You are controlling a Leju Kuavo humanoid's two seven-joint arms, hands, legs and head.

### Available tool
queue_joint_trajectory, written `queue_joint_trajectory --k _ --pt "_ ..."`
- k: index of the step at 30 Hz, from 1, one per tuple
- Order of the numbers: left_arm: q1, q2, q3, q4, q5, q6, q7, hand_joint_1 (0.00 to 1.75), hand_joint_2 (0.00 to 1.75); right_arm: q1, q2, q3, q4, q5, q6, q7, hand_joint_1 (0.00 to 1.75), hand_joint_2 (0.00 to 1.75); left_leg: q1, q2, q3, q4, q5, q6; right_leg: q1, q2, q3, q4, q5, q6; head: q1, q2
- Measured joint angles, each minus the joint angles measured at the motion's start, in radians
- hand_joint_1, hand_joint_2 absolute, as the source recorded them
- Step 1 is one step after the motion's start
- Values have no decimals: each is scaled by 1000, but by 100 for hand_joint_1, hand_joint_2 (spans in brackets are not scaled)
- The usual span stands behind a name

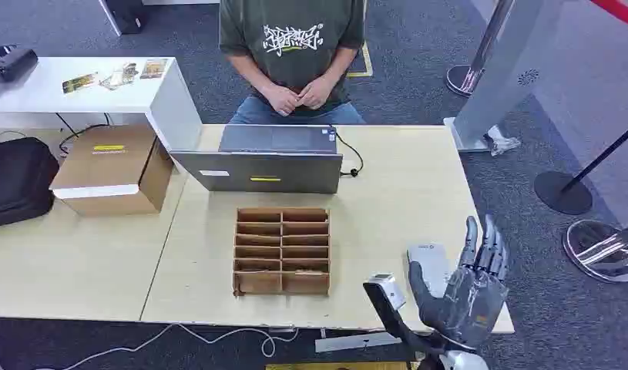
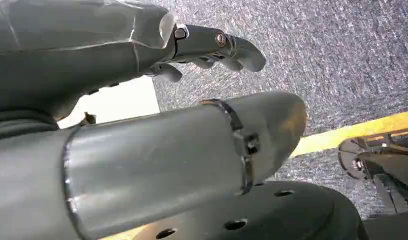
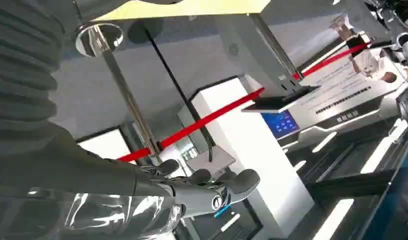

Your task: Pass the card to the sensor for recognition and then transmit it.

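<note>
Right hand (image 1: 466,289) hovers empty at table (image 1: 403,208) corner beside sensor (image 1: 429,262).

Behind the raised right hand (image 1: 468,289), the grey sensor (image 1: 429,264) on the table (image 1: 387,200) is partly hidden. Compartments of the cardboard organizer (image 1: 282,251), left of the sensor, look empty.
</note>
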Motion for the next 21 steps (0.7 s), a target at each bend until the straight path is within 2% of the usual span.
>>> queue_joint_trajectory --k 21 --pt "0 -7 0 0 -2 4 -9 0 0 26 15 -43 -48 13 0 -10 0 175 0 0 0 0 0 0 0 0 0 0 0 0 0 0"
